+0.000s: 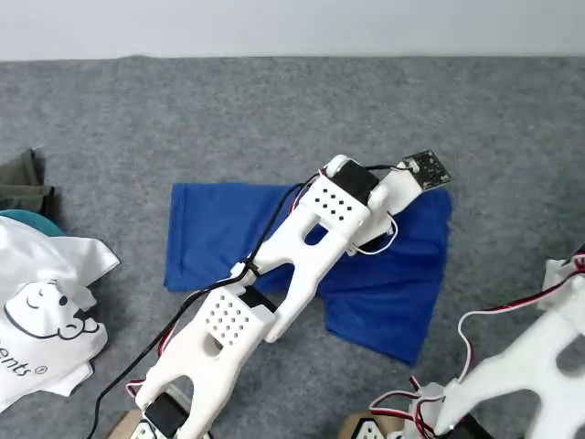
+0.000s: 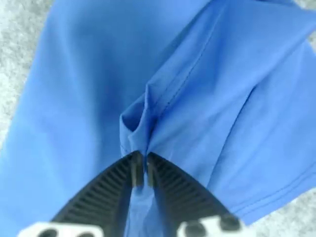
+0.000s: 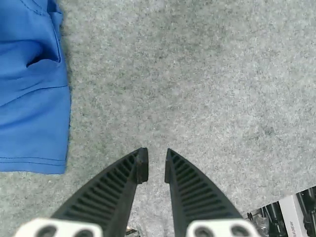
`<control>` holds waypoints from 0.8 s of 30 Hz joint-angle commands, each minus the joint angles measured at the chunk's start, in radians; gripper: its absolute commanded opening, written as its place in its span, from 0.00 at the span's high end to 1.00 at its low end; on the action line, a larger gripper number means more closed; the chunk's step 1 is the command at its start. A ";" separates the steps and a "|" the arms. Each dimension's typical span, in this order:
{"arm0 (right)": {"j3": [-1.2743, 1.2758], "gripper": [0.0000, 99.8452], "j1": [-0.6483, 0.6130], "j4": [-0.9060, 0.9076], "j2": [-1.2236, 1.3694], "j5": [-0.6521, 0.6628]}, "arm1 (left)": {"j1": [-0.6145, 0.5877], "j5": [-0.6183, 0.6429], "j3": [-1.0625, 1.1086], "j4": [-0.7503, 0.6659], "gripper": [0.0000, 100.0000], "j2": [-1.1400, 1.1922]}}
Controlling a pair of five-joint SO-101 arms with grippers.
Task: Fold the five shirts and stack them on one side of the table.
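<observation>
A grey carpet-like table cover [image 1: 274,110] runs up to a pale wall [image 1: 292,27] at its far edge.

I have a grey, carpet-like tabletop [image 1: 274,110] in front of me. A blue fabric shirt [image 1: 210,238] lies spread on it under my left pincer [image 2: 142,168]. Well off to that pincer's left lie a white printed shirt [image 1: 46,311] and a crumpled olive-green garment [image 1: 23,183].
</observation>
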 commanded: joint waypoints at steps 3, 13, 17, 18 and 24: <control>-0.032 0.93 -0.016 0.041 -0.013 -0.005 | -0.005 0.008 -0.031 0.028 0.99 -0.061; 0.043 0.93 -0.213 0.039 -0.021 -0.009 | 0.084 0.031 0.088 0.031 0.99 -0.149; 0.044 0.93 -0.219 0.039 -0.013 -0.006 | 0.098 0.014 0.217 0.029 0.99 -0.233; 0.046 0.93 -0.219 0.039 -0.013 -0.005 | 0.095 -0.005 0.243 0.028 0.99 -0.245; 0.048 0.93 -0.219 0.039 -0.013 -0.005 | 0.078 -0.028 0.318 0.026 0.99 -0.259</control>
